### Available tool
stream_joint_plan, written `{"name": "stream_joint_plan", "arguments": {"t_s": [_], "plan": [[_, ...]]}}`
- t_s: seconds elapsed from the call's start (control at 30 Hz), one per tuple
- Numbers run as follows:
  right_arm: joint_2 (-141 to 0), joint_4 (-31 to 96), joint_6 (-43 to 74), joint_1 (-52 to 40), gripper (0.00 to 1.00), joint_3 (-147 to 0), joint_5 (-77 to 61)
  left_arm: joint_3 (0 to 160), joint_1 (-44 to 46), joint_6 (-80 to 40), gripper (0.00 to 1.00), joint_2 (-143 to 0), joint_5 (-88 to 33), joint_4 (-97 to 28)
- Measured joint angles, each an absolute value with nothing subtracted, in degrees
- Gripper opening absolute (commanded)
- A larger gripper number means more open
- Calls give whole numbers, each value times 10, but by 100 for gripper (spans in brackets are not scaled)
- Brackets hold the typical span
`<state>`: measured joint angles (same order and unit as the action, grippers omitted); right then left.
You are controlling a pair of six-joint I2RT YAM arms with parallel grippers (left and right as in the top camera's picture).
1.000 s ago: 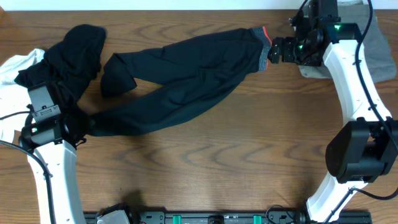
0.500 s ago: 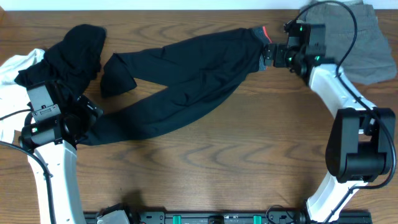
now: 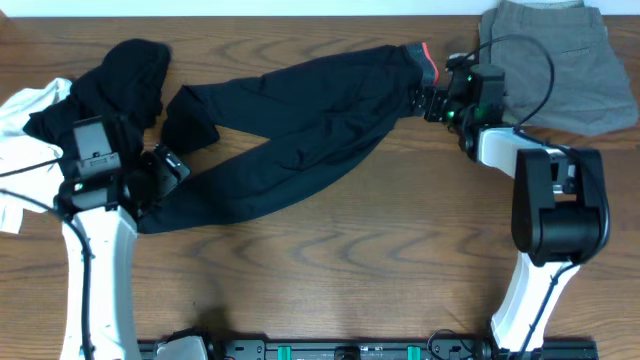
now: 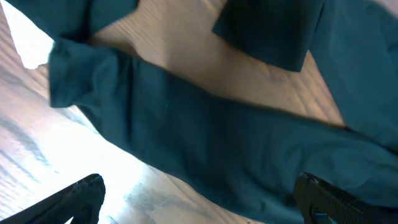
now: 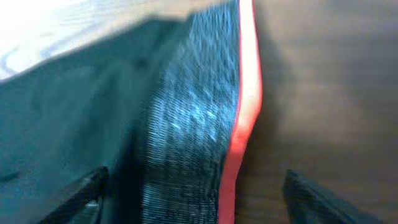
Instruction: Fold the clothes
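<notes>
The trousers look limp and light; take the waistband and hem. The left end effector and right end effector gape wide, empty.

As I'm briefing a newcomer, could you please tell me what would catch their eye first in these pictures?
The long black trousers sprawl diagonally across the table, their grey-and-coral-red waistband at the upper right, where the right gripper stands open at it. The left gripper is open above a trouser leg at the left, and grey-khaki shorts lie in the top right corner.
</notes>
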<state>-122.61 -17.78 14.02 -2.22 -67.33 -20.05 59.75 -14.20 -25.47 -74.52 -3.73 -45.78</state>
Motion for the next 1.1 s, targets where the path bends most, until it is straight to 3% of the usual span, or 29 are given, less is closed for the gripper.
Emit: {"name": "stream_joint_plan", "arguments": {"t_s": [0.03,0.07,0.1,0.2,0.6,0.8,1.1], "plan": [[-1232,-179,142,-22,56,-672,-206,597,-140,-255,98,-752,-37,-458],[-1234,-182,146,-22,31,-671,-212,597,-137,-255,98,-759,-38,-458],[-1234,-186,146,-22,20,-669,-214,597,-136,-255,98,-765,-39,-457],[-1234,-213,161,-23,3,-669,-219,597,-131,-255,98,-777,-39,-455],[-1234,-209,204,-23,1,-690,-246,597,-130,-255,98,-784,-39,-451],[-1173,-77,174,-23,1,-708,-251,597,-130,-255,98,-784,-40,-450],[-940,116,99,-39,1,-719,-204,597,-130,-255,98,-784,-41,-449]]}}
